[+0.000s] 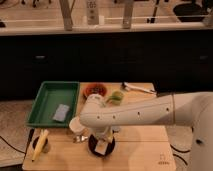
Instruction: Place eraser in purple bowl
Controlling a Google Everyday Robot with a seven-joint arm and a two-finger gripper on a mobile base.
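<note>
Low center, the gripper (pixel 102 145) is above the tan, black-based eraser (pixel 102 149) inside the dark bowl (pixel 94 146).

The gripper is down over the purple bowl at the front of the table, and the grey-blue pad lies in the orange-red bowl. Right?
Not quite. The camera view shows the grey-blue pad lying in the green tray, not the orange-red bowl. The rest holds: the gripper is down over the purple bowl at the table's front.
</note>
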